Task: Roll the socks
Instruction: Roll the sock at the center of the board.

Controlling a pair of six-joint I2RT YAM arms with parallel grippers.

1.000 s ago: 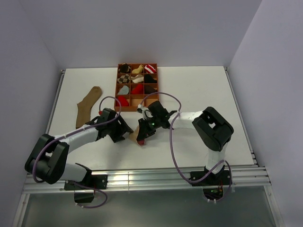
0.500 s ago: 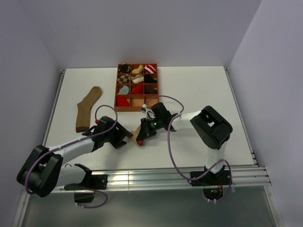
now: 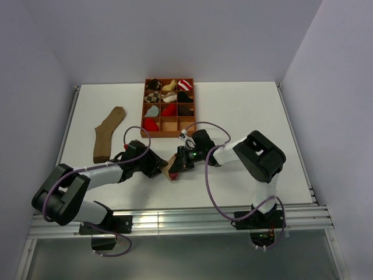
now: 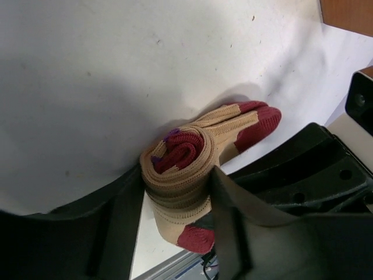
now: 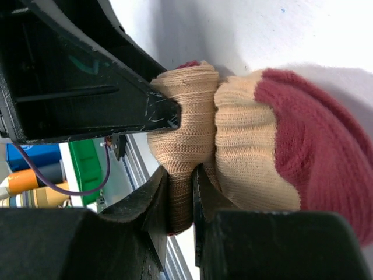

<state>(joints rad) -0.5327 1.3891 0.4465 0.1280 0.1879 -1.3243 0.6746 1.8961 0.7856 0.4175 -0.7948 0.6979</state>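
Note:
A beige sock with maroon toe and heel point(image 3: 171, 172) lies partly rolled near the table's front middle. In the left wrist view the roll point(image 4: 178, 166) sits in the gap between my left gripper's point(image 4: 178, 195) fingers, which are closing on it. My left gripper point(image 3: 158, 167) is at the roll's left in the top view. My right gripper point(image 3: 177, 163) comes in from the right and is shut on a beige fold point(image 5: 180, 192) of the same sock point(image 5: 245, 146). A plain brown sock point(image 3: 108, 134) lies flat at the left. No loose red patterned sock shows.
A brown wooden box point(image 3: 169, 134) with many compartments stands behind the grippers and holds several small sock bundles. The table's front rail point(image 3: 175, 219) runs close below the sock. The left gripper's black finger point(image 5: 87, 87) crowds the right wrist view.
My left arm dropped its elbow low and then raised it again. Its gripper drew a little left and came back against the roll. My right gripper shifted slightly, still holding the sock.

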